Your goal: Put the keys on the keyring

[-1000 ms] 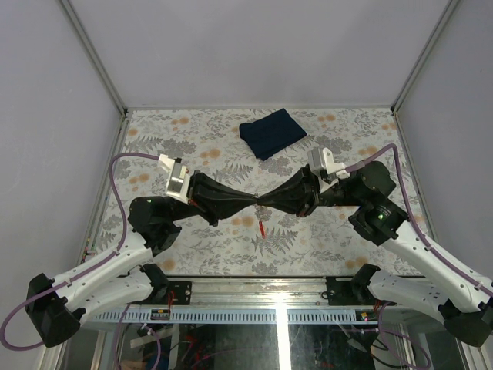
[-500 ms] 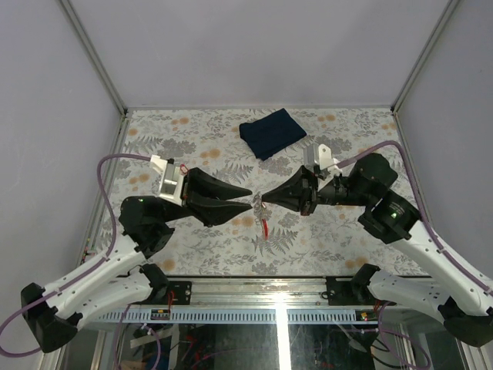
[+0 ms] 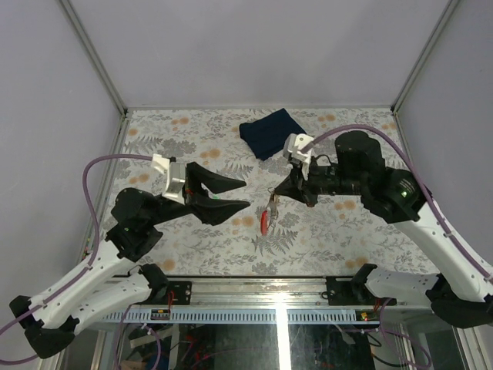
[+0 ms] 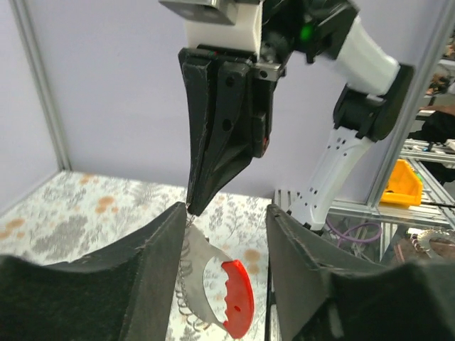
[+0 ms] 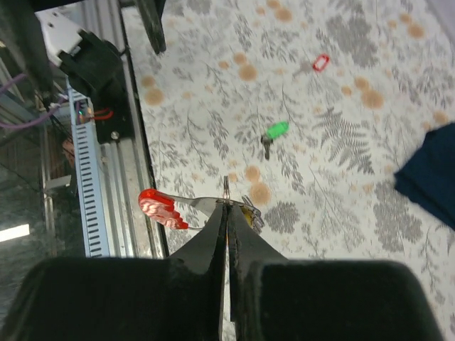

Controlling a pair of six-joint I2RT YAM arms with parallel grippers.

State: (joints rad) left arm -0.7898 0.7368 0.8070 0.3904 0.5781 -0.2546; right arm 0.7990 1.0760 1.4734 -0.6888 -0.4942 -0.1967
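Note:
My right gripper (image 3: pixel 275 193) is shut on the keyring (image 3: pixel 266 216), which hangs from its tips above the table. In the right wrist view the gripper (image 5: pixel 227 202) pinches the ring's thin loop. The ring's silvery blade runs left to the red tag (image 5: pixel 159 207), and a yellow-headed key (image 5: pixel 248 212) hangs at the pinch point. A green-headed key (image 5: pixel 276 131) lies loose on the table. My left gripper (image 3: pixel 246 194) stands open just left of the ring. In the left wrist view its fingers (image 4: pixel 160 263) stand either side of the red tag (image 4: pixel 237 299) without touching it.
A folded dark blue cloth (image 3: pixel 272 132) lies at the back of the floral table. A small red-rimmed tag (image 5: pixel 321 62) with a key lies beyond the green key. The metal front rail (image 5: pixel 99 142) runs along the table's near edge.
The left gripper has opened, letting go of the ring. The right gripper has stayed shut on it and carried it down and slightly right.

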